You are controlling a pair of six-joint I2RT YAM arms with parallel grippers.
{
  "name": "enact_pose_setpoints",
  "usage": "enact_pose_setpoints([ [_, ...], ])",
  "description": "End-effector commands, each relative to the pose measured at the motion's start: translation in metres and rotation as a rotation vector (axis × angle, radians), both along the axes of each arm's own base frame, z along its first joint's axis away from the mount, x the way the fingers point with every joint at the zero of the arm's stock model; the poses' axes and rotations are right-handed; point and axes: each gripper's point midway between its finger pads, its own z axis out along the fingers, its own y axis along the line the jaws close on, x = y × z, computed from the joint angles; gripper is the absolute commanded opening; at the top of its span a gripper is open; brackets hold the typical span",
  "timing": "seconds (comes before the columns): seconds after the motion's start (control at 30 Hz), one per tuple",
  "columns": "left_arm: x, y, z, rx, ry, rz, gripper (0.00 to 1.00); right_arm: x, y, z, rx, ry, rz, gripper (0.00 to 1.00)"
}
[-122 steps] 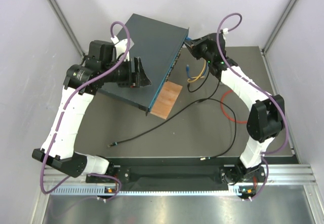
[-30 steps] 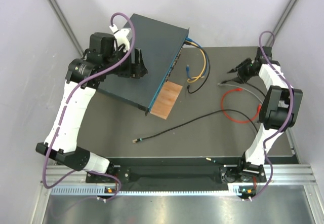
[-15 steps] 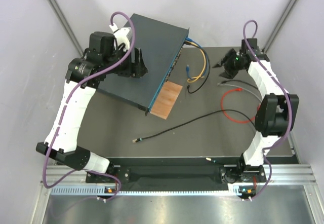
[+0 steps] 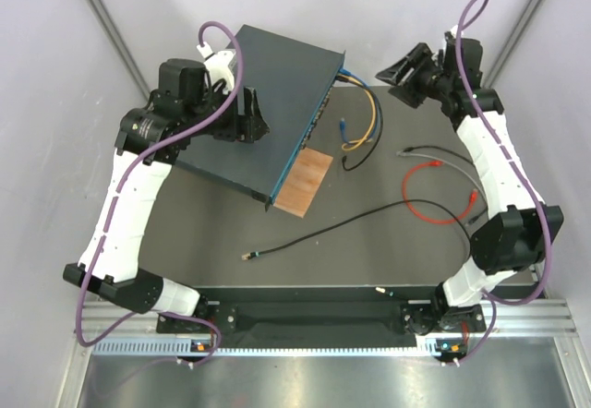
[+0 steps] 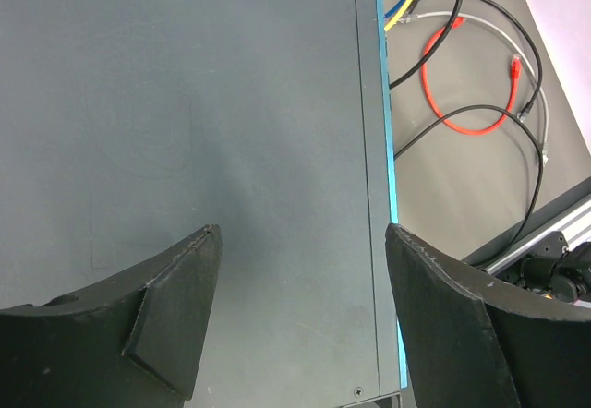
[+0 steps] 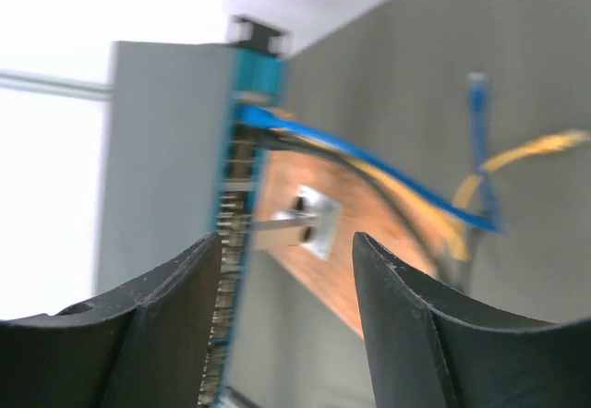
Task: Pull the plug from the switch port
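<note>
The dark blue-grey switch (image 4: 268, 94) lies slanted at the back left, its port face (image 4: 314, 126) turned to the right. Blue (image 4: 355, 80), yellow (image 4: 374, 113) and black cables enter ports at its far end (image 4: 340, 73). My left gripper (image 4: 251, 120) is over the switch's top (image 5: 231, 103), open, with nothing between its fingers (image 5: 185, 279). My right gripper (image 4: 395, 76) hovers open to the right of that far end, pointing at it. In the right wrist view the port row (image 6: 233, 242) and the plugged blue cable (image 6: 369, 163) show beyond the gripper (image 6: 287, 239).
A small brown board (image 4: 303, 180) lies against the switch's near corner. Loose on the mat are a red cable (image 4: 429, 210), a grey cable (image 4: 434, 152) and a long black cable (image 4: 351, 223). Walls stand close behind the switch and the right arm.
My right arm has swung from the right side of the mat up and left toward the switch's far end, and its jaws have widened. The left arm has stayed put.
</note>
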Motion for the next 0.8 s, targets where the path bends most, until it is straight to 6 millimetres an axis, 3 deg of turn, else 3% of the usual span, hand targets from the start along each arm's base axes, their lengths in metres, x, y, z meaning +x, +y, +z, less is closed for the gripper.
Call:
enact_pose_setpoints([
  [0.0, -0.006, 0.000, 0.022, -0.033, -0.072, -0.015, 0.77, 0.005, 0.036, 0.055, 0.111, -0.177, 0.073, 0.58],
  [0.13, -0.006, 0.000, 0.020, -0.034, -0.062, -0.014, 0.77, 0.012, 0.050, 0.066, 0.181, -0.202, 0.080, 0.55],
  [0.33, -0.007, 0.000, 0.022, -0.037, -0.066, -0.012, 0.77, 0.027, 0.059, 0.060, 0.268, -0.161, 0.009, 0.49],
  [0.5, -0.008, 0.004, 0.020, -0.026, -0.066, 0.000, 0.77, 0.021, 0.079, 0.043, 0.326, -0.102, -0.048, 0.44],
  [0.53, -0.008, 0.004, 0.020, -0.024, -0.066, 0.000, 0.77, 0.021, 0.078, 0.042, 0.338, -0.104, -0.080, 0.38],
  [0.77, -0.009, 0.005, 0.019, -0.016, -0.066, -0.002, 0.77, 0.025, 0.089, 0.020, 0.421, -0.078, -0.182, 0.29],
])
